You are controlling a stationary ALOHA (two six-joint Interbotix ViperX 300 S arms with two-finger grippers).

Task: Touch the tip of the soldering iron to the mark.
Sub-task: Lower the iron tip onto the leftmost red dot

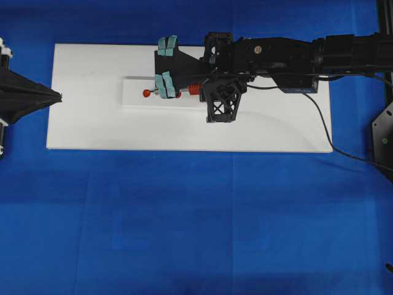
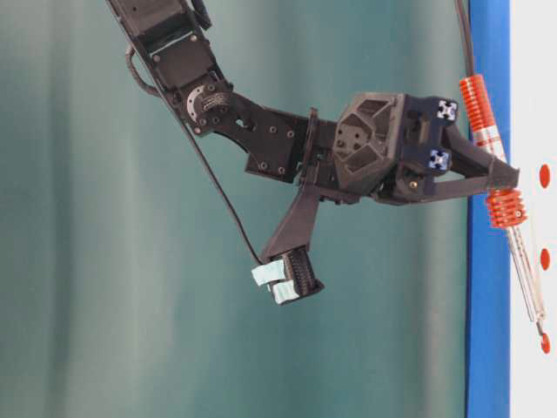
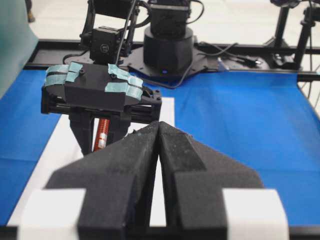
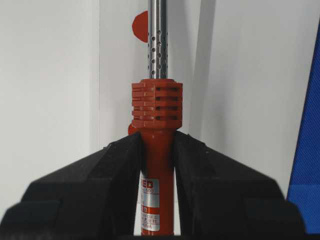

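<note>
Clamping: right hand (image 4: 159, 165) on soldering iron (image 4: 158, 120) handle | shaft ahead | tip seemingly at mark (image 2: 545, 259)

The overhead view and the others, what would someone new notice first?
The right gripper, shut on the red-orange soldering iron, stands out, reaching over the white board from the right of the overhead view. The iron's metal shaft angles down toward a row of red dots on the raised strip. At the board's left edge the left gripper sits shut and holds nothing.
</note>
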